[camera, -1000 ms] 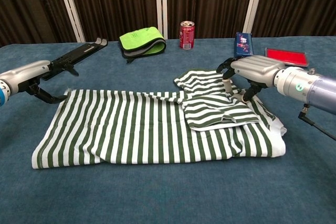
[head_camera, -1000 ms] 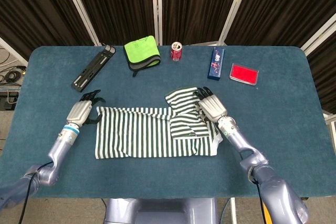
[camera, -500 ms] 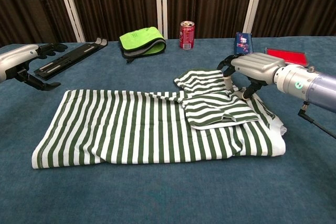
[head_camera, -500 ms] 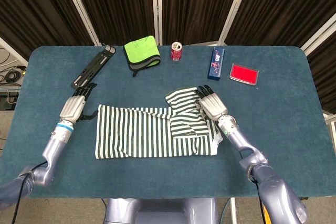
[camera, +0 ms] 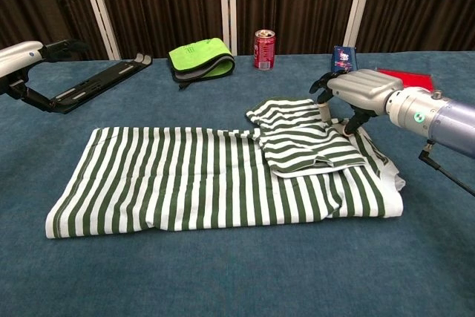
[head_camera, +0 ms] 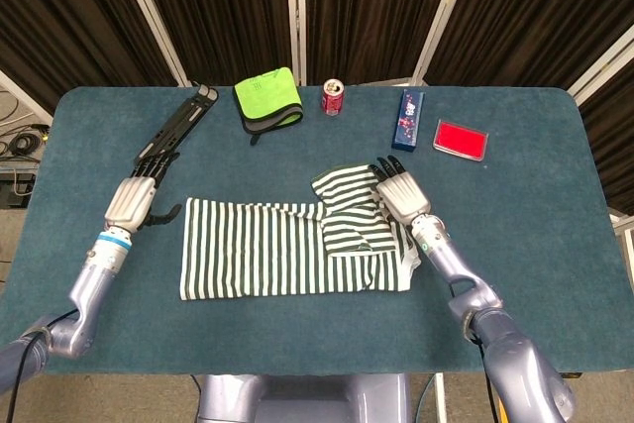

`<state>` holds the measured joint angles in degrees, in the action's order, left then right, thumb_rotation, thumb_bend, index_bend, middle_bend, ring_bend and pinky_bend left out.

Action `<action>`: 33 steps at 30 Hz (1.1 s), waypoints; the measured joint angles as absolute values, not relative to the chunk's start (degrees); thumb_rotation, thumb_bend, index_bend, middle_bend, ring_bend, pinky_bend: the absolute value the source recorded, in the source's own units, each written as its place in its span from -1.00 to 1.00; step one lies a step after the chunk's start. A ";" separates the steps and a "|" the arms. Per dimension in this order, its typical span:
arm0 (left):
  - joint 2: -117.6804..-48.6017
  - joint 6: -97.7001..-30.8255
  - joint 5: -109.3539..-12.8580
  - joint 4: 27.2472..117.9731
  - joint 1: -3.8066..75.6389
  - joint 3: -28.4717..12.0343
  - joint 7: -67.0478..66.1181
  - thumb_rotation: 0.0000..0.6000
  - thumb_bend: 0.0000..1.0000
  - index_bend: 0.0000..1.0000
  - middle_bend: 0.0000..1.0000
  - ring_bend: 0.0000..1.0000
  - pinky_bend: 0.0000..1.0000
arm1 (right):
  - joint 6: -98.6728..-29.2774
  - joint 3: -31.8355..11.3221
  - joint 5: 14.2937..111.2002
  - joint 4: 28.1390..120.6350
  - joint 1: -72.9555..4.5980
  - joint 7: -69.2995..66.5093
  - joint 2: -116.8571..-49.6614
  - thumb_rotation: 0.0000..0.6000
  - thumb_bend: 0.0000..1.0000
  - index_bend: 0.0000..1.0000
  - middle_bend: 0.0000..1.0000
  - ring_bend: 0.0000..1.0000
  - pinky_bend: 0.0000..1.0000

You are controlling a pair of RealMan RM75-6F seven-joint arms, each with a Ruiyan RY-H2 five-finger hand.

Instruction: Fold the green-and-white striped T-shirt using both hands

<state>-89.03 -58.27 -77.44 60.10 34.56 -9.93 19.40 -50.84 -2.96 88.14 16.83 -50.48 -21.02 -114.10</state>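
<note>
The green-and-white striped cotton T-shirt point(head_camera: 292, 248) lies flat on the blue felt-covered counter point(head_camera: 555, 245), nearest the robot, spread as a long rectangle with its stripes running front to back; its right end is doubled over, a sleeve and the upper part folded onto the body in a rumpled stack of layers point(camera: 308, 146). The right robot hand point(camera: 355, 94) is over that folded end, palm down with its dark fingers point(head_camera: 388, 167) curled loosely downward at the far edge of the fold; it grips the folded cloth. The left robot hand point(head_camera: 129, 201) sits just beside the shirt's left edge, clear of the fabric, its fingers stretched out and apart toward the far side, holding nothing; in the chest view it shows raised above the counter point(camera: 22, 61). Farther back, near the left hand's fingertips, a long black metal hinged bar point(head_camera: 176, 127) lies diagonally. Along the far edge of the counter, from left to right, rest a folded lime-green cloth with a dark grey border point(head_camera: 267, 99), an upright red drinks can point(head_camera: 333, 97), a dark blue printed carton point(head_camera: 407, 119) and a flat red plastic case point(head_camera: 460, 138). Behind the counter hang dark pleated curtains point(head_camera: 367, 7) with white uprights.
</note>
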 measured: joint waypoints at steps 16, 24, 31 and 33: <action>-86.23 -59.87 -76.94 64.83 33.37 -10.05 18.25 1.00 -0.21 -1.00 -1.00 -1.00 -1.00 | -49.70 -6.34 84.45 19.13 -50.60 -15.21 -113.52 1.00 -1.00 -0.97 -1.00 -1.00 -1.00; -82.17 -63.76 -77.23 71.40 30.95 -9.86 15.90 1.00 -0.20 -1.00 -1.00 -1.00 -1.00 | -52.59 -9.27 81.58 26.49 -49.88 -4.93 -109.66 1.00 -1.00 -0.98 -1.00 -1.00 -1.00; -76.99 -68.45 -77.57 79.46 26.88 -8.52 11.50 1.00 -0.20 -1.00 -1.00 -1.00 -1.00 | -53.80 -12.41 78.10 40.67 -48.60 1.25 -102.13 1.00 -1.00 -0.80 -1.00 -1.00 -1.00; -75.22 -69.83 -77.37 82.48 25.30 -7.86 9.33 1.00 -0.20 -1.00 -1.00 -1.00 -1.00 | -53.52 -13.41 76.86 44.56 -48.53 2.90 -99.98 1.00 -1.00 -0.76 -1.00 -1.00 -1.00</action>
<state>-75.22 -69.83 -77.37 82.48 25.30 -7.86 9.33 -53.52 -13.41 76.86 44.56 -48.53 2.90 -99.98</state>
